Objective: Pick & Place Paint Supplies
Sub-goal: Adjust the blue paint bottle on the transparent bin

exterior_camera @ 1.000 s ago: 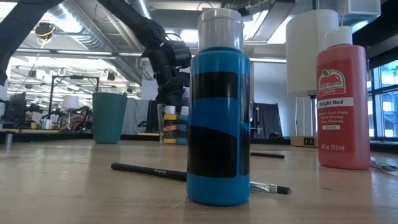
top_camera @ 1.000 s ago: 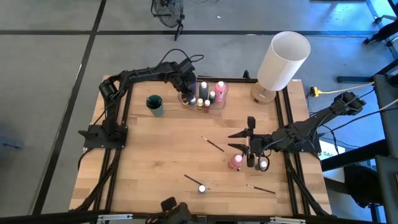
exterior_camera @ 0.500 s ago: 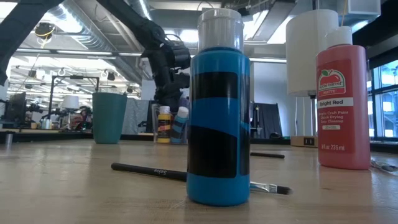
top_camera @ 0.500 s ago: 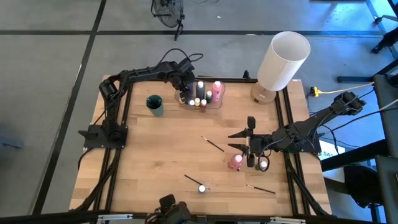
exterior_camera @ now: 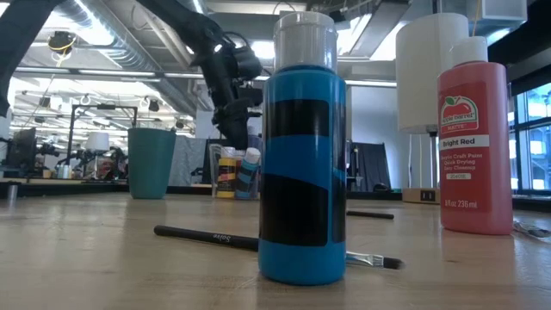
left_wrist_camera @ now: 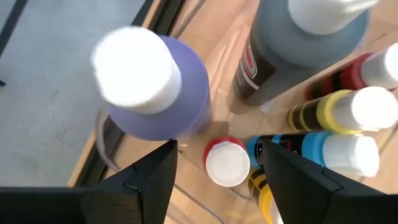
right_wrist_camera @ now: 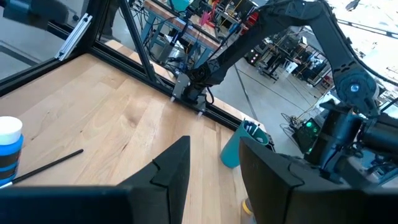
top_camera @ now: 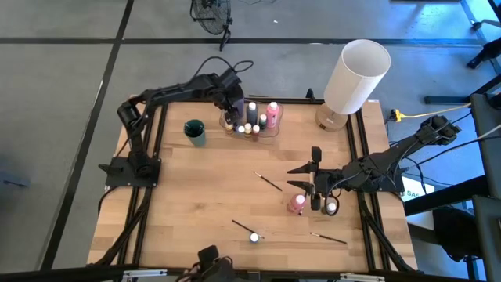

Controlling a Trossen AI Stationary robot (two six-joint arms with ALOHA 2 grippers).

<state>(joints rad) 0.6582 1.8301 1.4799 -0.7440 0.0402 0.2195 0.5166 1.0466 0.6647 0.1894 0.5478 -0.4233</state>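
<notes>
A clear container (top_camera: pixel 266 125) at the table's far edge holds several paint bottles: a lilac one (left_wrist_camera: pixel 155 84), a grey one (left_wrist_camera: pixel 305 43), a small red one with a white cap (left_wrist_camera: pixel 227 163), and yellow and blue ones (exterior_camera: pixel 238 170). My left gripper (left_wrist_camera: pixel 217 149) hangs open just above them, the small red bottle below its gap. My right gripper (top_camera: pixel 293 177) hovers open and empty at mid-right, above the table. A reddish-pink bottle (top_camera: pixel 297 204) and a blue bottle (top_camera: pixel 254 236) stand upright on the table. Three brushes (top_camera: pixel 268 182) (top_camera: pixel 243 227) (top_camera: pixel 327 237) lie flat.
A teal cup (top_camera: pixel 195 131) stands left of the container. A large white cylinder (top_camera: pixel 356 78) rises at the far right corner. A small round object (top_camera: pixel 331 207) lies beside the reddish-pink bottle. Bare wood lies at the table's left and middle.
My left gripper has risen from among the bottles in the container and now hangs above their caps. The small blue bottle now leans in the container.
</notes>
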